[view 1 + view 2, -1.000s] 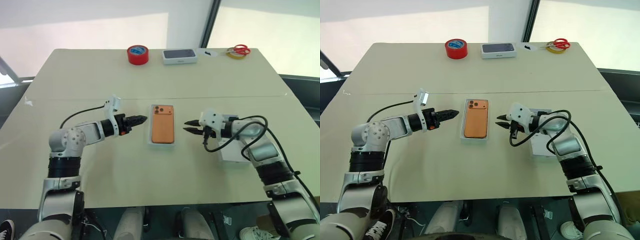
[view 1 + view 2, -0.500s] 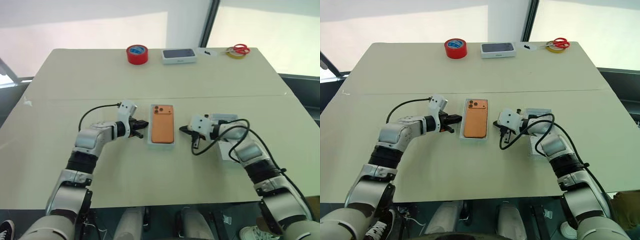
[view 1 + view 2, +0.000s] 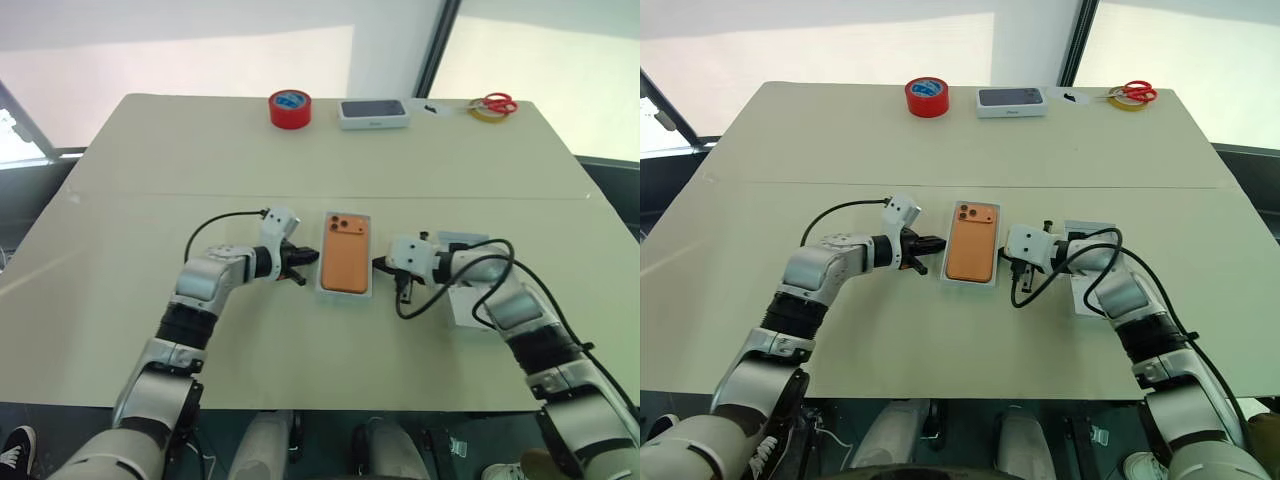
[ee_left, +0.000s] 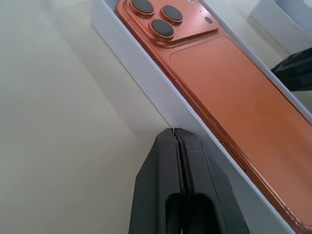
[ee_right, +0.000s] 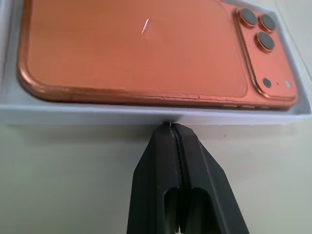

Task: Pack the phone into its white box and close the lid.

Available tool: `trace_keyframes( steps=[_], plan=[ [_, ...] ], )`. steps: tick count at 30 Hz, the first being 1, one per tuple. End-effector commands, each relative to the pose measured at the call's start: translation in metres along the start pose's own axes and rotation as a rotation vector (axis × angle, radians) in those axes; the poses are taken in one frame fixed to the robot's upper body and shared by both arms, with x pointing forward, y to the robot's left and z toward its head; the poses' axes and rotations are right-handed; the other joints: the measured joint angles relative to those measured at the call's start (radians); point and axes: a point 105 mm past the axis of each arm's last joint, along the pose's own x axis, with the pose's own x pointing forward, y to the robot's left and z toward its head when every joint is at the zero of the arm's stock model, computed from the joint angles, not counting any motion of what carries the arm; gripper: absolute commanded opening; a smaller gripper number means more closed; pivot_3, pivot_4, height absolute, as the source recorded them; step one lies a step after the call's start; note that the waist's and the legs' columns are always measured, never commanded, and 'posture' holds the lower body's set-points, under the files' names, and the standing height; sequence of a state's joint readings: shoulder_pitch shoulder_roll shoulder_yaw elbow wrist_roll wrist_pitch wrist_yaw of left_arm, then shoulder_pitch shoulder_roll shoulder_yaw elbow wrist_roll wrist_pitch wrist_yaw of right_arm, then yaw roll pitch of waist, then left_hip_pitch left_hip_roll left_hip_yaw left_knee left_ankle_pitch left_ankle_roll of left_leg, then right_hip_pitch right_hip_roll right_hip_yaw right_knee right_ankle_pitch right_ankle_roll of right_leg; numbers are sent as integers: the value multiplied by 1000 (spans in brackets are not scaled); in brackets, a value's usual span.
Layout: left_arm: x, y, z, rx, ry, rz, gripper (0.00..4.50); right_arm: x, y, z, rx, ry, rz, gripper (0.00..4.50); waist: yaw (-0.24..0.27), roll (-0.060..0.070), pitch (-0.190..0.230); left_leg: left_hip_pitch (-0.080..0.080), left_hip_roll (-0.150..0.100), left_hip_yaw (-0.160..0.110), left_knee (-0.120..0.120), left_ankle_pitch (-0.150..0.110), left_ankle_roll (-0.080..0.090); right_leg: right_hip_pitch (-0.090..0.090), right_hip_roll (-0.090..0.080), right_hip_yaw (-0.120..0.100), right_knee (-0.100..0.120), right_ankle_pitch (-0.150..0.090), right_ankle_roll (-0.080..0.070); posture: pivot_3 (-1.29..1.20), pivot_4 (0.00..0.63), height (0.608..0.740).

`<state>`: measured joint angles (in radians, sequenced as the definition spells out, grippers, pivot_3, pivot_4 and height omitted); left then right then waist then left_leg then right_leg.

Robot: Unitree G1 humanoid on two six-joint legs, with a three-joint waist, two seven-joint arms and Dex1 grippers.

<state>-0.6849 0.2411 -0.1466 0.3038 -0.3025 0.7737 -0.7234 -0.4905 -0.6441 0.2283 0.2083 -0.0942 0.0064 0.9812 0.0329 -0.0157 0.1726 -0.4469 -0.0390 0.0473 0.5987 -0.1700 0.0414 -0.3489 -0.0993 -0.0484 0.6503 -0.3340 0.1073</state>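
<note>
The orange phone (image 3: 345, 265) lies camera side up inside the shallow white box (image 3: 322, 285) at the middle of the table. My left gripper (image 3: 311, 259) is shut with nothing in it, and its tip (image 4: 174, 130) rests against the box's left wall. My right gripper (image 3: 378, 266) is also shut and empty, its tip (image 5: 171, 126) at the box's right wall. The white lid (image 3: 466, 308) lies on the table to the right, partly under my right forearm.
Along the far edge stand a red tape roll (image 3: 289, 108), a white box with a dark phone picture (image 3: 373, 113), and red-handled scissors (image 3: 492, 102) on a yellow tape ring. A seam crosses the table beyond the box.
The left gripper has swung right and down to the box's left wall. The right gripper has shut and come up to the right wall. The camera view has shifted a little.
</note>
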Motion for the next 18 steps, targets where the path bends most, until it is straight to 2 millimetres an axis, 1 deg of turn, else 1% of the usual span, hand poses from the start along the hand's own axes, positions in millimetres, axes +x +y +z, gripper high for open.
trace_keyframes(
  steps=[1,5,8,11,15,18],
  plan=[
    [25,-33,-8,28,48,-130,34,-11,-1,8,-25,-28,-12,0,7,0,0,0,0,0,0,0,0,0,0,0,0,0,0,0,150,735],
    [36,-43,-6,24,48,-162,34,-21,-5,-2,-21,13,-46,0,10,0,0,0,0,0,2,0,0,1,0,-1,0,0,0,0,150,735],
    [40,-49,-9,47,60,-183,34,-25,-7,-5,-14,24,-58,0,9,0,0,0,0,0,4,-3,5,3,-1,-1,0,0,0,0,150,735],
    [41,-48,-7,47,58,-185,34,-29,-9,-10,-16,42,-73,0,8,0,0,0,0,0,6,-4,5,4,-1,-2,-1,0,0,0,150,735],
    [37,-57,-7,56,66,-248,34,-36,-10,-17,-7,63,-89,0,7,0,0,0,0,-1,8,-5,8,6,-1,-2,-1,0,0,0,150,735],
    [37,-49,-10,71,75,-203,34,-39,-10,-20,-18,76,-96,0,7,0,0,0,0,-1,10,-6,9,7,-1,-3,-3,0,0,0,150,735]
  ],
)
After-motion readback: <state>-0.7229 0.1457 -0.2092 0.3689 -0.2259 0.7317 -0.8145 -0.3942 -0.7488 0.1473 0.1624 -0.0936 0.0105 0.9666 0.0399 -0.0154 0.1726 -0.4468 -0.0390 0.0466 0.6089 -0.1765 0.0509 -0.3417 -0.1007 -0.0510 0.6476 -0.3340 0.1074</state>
